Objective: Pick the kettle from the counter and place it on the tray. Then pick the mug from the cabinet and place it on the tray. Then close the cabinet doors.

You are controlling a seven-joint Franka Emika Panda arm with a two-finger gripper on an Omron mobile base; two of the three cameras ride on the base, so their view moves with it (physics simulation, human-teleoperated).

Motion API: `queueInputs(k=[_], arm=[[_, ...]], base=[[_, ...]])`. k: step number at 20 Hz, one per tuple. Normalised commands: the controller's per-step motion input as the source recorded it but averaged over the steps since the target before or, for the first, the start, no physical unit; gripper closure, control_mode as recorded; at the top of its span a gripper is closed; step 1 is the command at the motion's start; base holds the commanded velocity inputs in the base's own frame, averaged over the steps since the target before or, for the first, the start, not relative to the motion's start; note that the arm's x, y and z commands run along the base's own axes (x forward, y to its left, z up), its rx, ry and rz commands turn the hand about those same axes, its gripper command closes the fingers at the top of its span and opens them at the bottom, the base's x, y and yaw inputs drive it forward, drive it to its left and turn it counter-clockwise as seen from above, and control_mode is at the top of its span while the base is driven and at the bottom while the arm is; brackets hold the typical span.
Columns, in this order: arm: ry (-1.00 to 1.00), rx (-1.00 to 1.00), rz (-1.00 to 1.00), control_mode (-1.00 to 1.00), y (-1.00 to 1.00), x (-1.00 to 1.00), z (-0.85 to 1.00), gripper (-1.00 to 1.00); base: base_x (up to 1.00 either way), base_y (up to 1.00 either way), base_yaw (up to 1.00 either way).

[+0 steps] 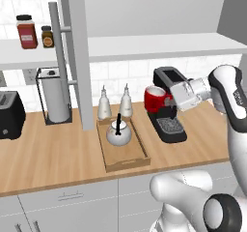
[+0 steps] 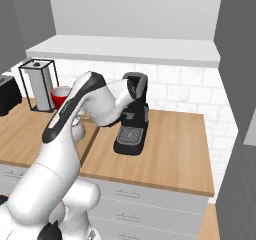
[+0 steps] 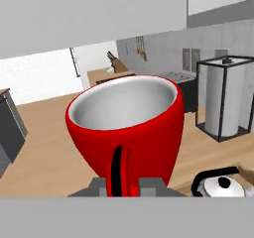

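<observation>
My gripper is shut on the handle of the red mug, which it holds upright in the air right of the tray and in front of the coffee machine. In the hand view the mug is close up, its handle between my gripper's fingers. The silvery kettle with its black handle stands inside the tray, and its lid shows low at the right of the hand view. The grey cabinet door stands open, edge-on, with its bar handle on the left.
A black coffee machine stands on the wooden counter right of the tray. Two pale bottles stand behind the tray. A paper towel holder and a black toaster are at the left. Jars sit on the white shelf.
</observation>
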Motion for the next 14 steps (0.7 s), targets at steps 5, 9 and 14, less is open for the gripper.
queueInputs(k=[5,9,14], arm=[[0.14,0.05,0.09,-1.0,0.4,0.01,-0.97,1.0],[0.18,0.07,0.01,-1.0,0.11,0.28,-0.86,1.0],[0.18,0.04,0.05,-1.0,0.01,0.17,-0.8,1.0]], base=[[0.0,0.0,0.0],[0.0,0.0,0.0],[0.0,0.0,0.0]])
